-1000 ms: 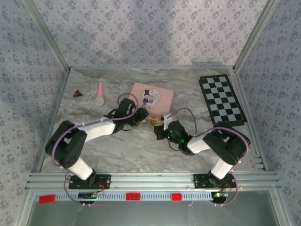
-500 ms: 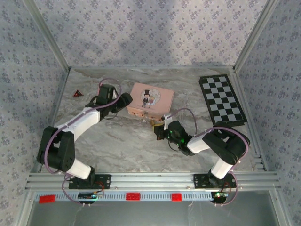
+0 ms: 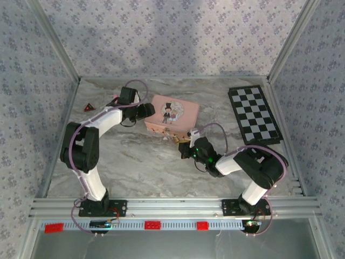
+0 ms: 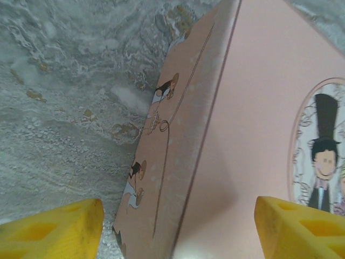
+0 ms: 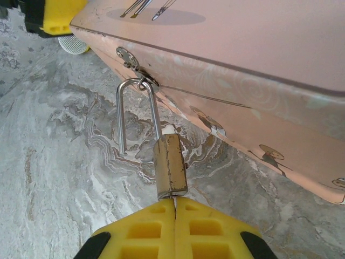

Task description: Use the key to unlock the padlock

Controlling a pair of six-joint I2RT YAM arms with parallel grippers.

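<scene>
A small brass padlock [image 5: 171, 164] hangs by its silvery shackle [image 5: 123, 116] from the hasp of the pink tin [image 5: 242, 48]. One shackle leg stands free of the body. My right gripper [image 5: 174, 202] is shut right under the padlock's base, on a thin sliver of metal, the key, that runs up into the lock; most of the key is hidden. From above, the padlock [image 3: 180, 138] lies by the tin's front edge at the right gripper [image 3: 186, 145]. My left gripper [image 4: 178, 232] is open, its fingers straddling the tin's [image 4: 253, 135] left end [image 3: 143, 111].
A black and white chessboard [image 3: 254, 114] lies at the back right. A small red triangle [image 3: 89, 107] sits at the back left. The pale round end of a pink stick [image 5: 73, 44] shows beside the tin's left end, near my left gripper's fingers [image 5: 59, 16].
My left arm has swung away from the padlock to the tin's left end and its gripper has opened. The right gripper has stayed at the padlock.
</scene>
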